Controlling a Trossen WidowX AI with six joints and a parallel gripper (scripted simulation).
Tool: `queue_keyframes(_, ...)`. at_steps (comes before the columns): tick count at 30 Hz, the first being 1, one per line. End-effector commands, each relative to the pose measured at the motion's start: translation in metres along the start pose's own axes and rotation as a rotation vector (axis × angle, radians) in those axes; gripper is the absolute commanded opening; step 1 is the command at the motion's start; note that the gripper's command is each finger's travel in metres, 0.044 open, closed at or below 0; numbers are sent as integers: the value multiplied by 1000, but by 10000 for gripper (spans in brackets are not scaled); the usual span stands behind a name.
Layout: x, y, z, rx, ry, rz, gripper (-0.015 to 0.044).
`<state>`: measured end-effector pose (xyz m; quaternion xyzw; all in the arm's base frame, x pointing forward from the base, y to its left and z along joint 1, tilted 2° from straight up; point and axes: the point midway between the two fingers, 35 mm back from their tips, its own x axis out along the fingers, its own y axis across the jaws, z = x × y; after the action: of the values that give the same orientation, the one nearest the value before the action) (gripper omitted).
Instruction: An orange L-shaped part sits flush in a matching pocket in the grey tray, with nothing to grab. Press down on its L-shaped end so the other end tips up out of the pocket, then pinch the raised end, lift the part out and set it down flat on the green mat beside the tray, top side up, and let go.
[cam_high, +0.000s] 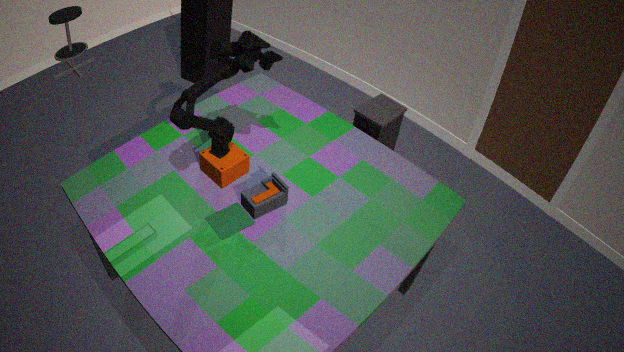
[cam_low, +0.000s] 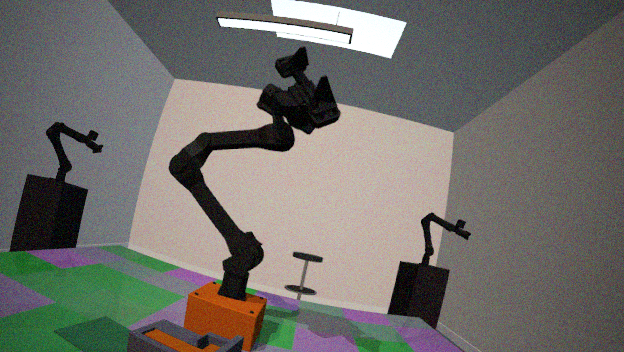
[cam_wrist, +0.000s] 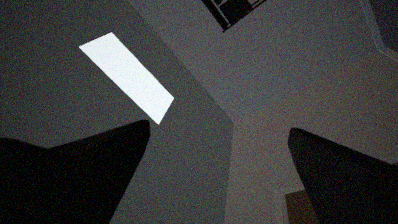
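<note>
The orange L-shaped part lies in the pocket of the grey tray. Its L-shaped end is toward the tray's raised back wall in the top view. The dark green mat lies flat beside the tray, with nothing on it. My gripper is open and empty, raised high above the table and well away from the tray. The wrist view shows the two fingers wide apart against walls and a bright ceiling panel; part, tray and mat are out of that view.
The arm stands on an orange base block close to the tray. The patchwork table spreads around them. A dark column rises behind the table, and a small cabinet and a stool stand off it.
</note>
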<state>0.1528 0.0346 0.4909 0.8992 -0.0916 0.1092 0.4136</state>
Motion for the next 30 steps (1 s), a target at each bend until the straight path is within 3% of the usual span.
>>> queue_keyframes(1,0,0,-1,-8,3,3,374)
queue_keyframes(4,5,-10,-15,-168,23,30,295)
queue_keyframes(9,35,-62,-45,-711,70,40,180)
queue_keyframes(19,89,-157,-25,-1315,146,-179,180)
queue_keyframes(30,124,-240,74,-1722,219,-652,180)
